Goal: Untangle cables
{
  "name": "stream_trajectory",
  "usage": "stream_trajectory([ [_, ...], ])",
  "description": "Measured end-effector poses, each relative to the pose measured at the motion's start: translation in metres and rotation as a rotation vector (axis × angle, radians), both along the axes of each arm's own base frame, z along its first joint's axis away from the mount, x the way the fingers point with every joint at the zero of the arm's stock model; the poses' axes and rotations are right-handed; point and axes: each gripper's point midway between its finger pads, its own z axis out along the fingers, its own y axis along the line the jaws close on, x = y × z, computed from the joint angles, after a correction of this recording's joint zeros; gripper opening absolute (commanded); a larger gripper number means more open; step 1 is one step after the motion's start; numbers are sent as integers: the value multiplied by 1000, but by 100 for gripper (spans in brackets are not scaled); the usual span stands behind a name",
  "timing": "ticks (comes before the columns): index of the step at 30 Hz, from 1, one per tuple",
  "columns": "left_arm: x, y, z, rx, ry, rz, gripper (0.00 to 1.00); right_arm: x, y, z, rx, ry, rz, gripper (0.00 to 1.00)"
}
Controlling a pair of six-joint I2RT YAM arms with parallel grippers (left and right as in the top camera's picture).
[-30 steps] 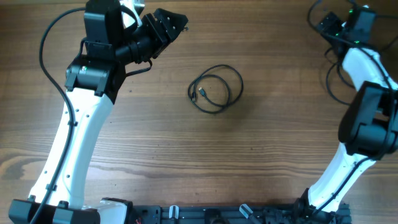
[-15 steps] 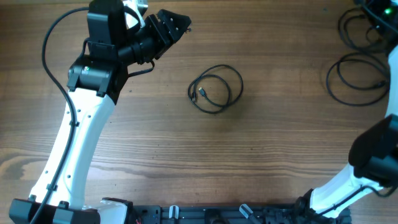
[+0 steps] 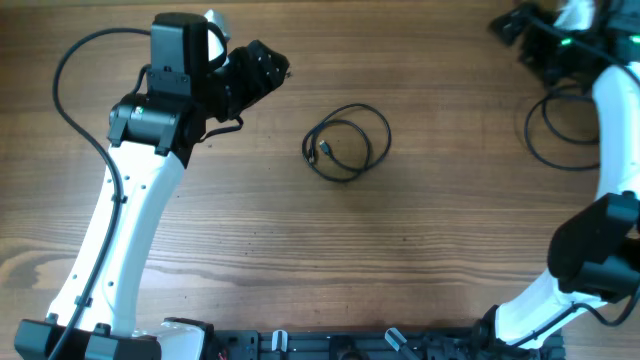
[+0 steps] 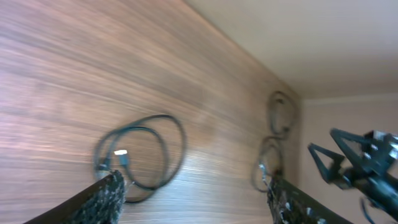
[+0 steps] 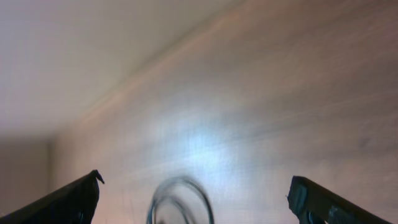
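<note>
One thin black cable [image 3: 347, 143] lies as a small coil with a plug at mid-table; the left wrist view shows this coil [image 4: 140, 155] just ahead of my left finger. A second cable [image 3: 558, 132] lies in a loose loop at the right. The left wrist view shows two loops there, one [image 4: 267, 167] nearer and one [image 4: 281, 112] farther. My left gripper [image 3: 268, 68] [image 4: 196, 196] hangs open and empty to the upper left of the coil. My right gripper [image 3: 515, 30] [image 5: 196, 180] is open and empty at the far right, above a blurred cable loop [image 5: 181, 200].
The left arm's white link [image 3: 120, 230] crosses the table's left side, and the right arm [image 3: 615, 120] runs down the right edge. Thicker arm wiring [image 3: 70, 70] arcs at the upper left. A black rail [image 3: 350, 345] runs along the front edge.
My left gripper has dropped slightly, turned toward the coil and opened wider. The right arm swung out past the top right corner and came back over the right-hand loops. The cables have not moved.
</note>
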Motion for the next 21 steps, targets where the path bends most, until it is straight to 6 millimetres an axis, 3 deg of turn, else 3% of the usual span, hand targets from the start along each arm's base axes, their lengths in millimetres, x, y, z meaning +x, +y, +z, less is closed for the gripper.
stream_trajectory([
  [3,0,10,-7,56,13,31,81,-23,48,-22,-32,109,135,96],
  [10,-3,27,-18,111,50,77,82,-51,118,-55,-196,207,311,88],
  [17,1,78,-27,146,95,187,82,-79,172,-90,-275,264,426,77],
  [21,1,91,-29,161,101,209,83,-99,192,-113,-324,315,448,75],
])
